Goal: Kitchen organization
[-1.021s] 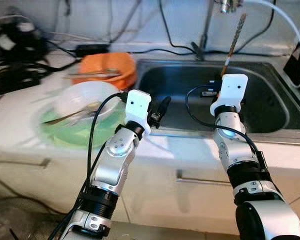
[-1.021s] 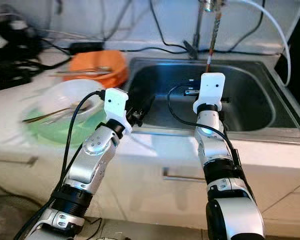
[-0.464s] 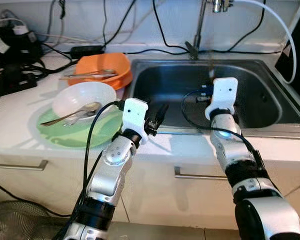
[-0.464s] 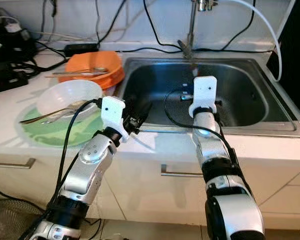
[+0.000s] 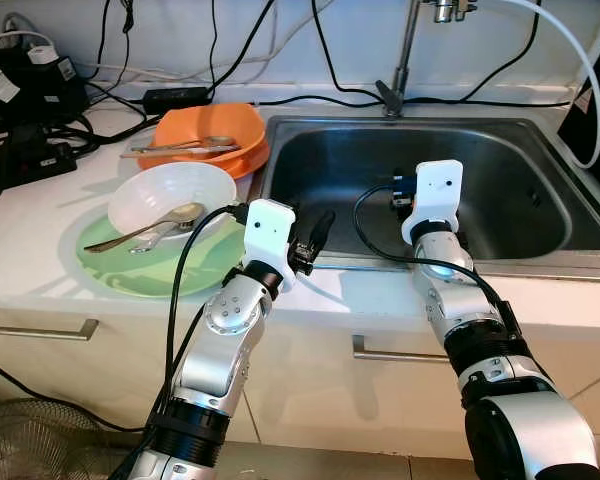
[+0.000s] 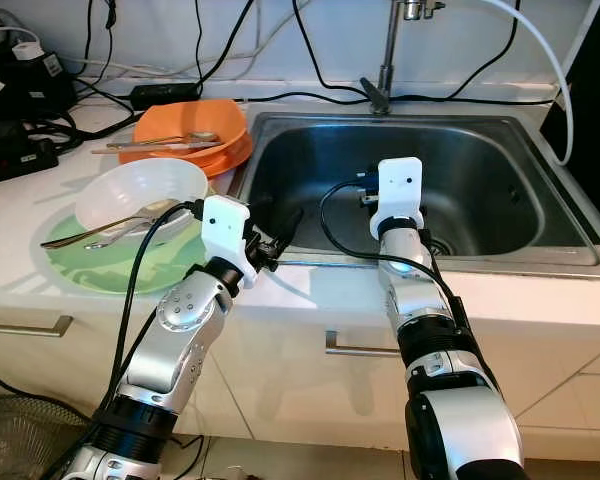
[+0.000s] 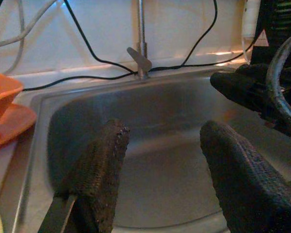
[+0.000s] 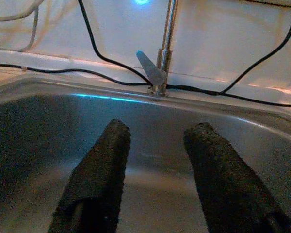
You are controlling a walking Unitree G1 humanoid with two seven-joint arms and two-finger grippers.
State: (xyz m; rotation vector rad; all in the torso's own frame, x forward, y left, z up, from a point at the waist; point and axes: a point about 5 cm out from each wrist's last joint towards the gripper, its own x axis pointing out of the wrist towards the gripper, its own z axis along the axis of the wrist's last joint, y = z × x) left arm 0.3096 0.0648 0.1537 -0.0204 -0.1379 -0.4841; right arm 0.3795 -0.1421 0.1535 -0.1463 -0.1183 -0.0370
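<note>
Both grippers spread, empty | right gripper [image 8: 155, 170] lower in sink [image 5: 520, 150] | left gripper [image 7: 160, 165] unmoved

Bowls [image 5: 172, 197] and plate [image 5: 140, 270] sit on the counter [image 5: 40, 215] left of the sink [image 5: 500, 180].

A domestic kitchen worktop with sink.

The setting was a home kitchen: a stainless-steel sink basin [image 5: 525, 215] with a chrome tap [image 5: 402, 60] was set into a white counter [image 5: 40, 270] above handled white cabinet drawers [image 5: 310, 385]; an orange plastic bowl [image 5: 205, 135], a white round bowl [image 5: 170, 195] and a pale green plate [image 5: 195, 270] held used cutlery.
</note>
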